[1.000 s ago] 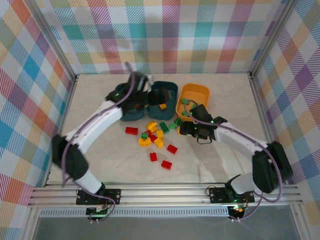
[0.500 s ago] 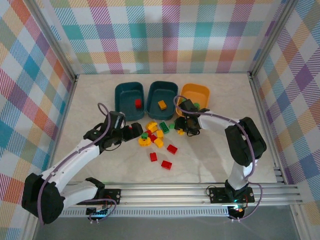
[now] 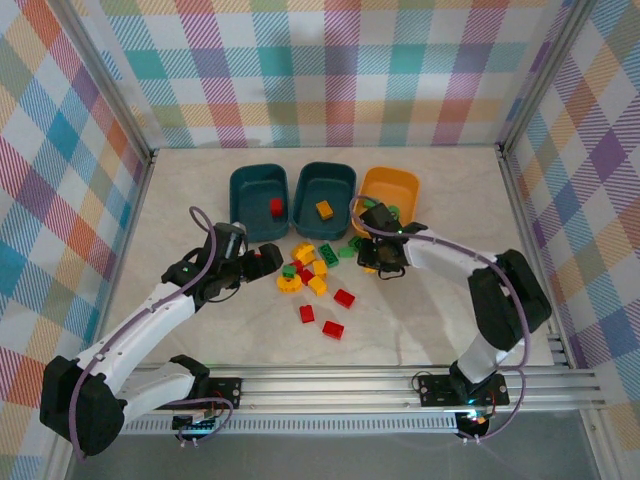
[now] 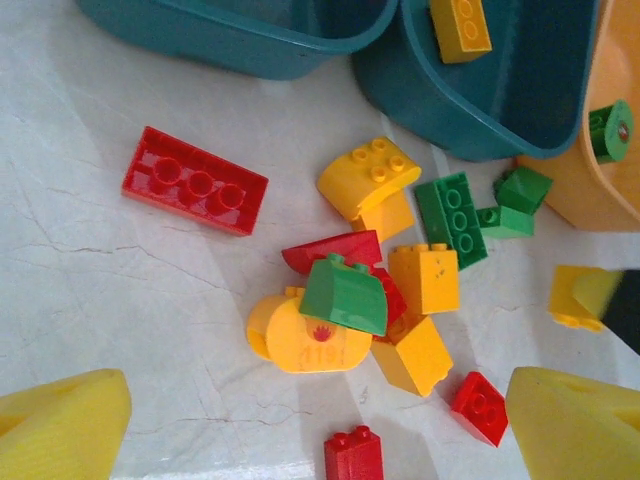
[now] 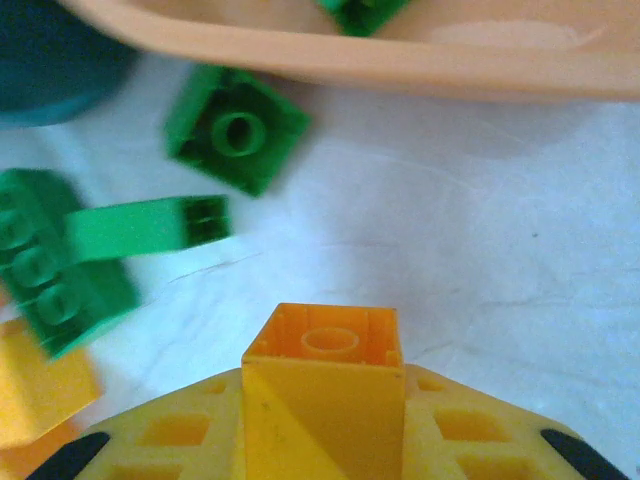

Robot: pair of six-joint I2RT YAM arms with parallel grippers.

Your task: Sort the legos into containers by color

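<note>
I have the left fingers (image 4: 60, 425) spread wide with nothing between them, well above the pale marbled desk (image 4: 90, 290). Ahead of them, toward the left fingertip, lies a long flat red plastic brick (image 4: 195, 180). Straight ahead sits a jumbled heap of yellow, red and green plastic bricks (image 4: 365, 285). Beyond the heap stand a dark teal plastic tub (image 3: 242, 195) holding one small red brick (image 3: 276, 207) and a second dark teal tub (image 3: 342, 185) holding one yellow brick (image 3: 324, 209). My right fingers (image 5: 160, 440) are closed on a small yellow-orange sloped plastic brick (image 5: 322, 345). Just past their tips a square green plastic brick (image 5: 237, 135) rests on the desk beside the wall of the orange-yellow plastic tub (image 5: 450, 60), which holds green pieces (image 5: 360, 10).
</note>
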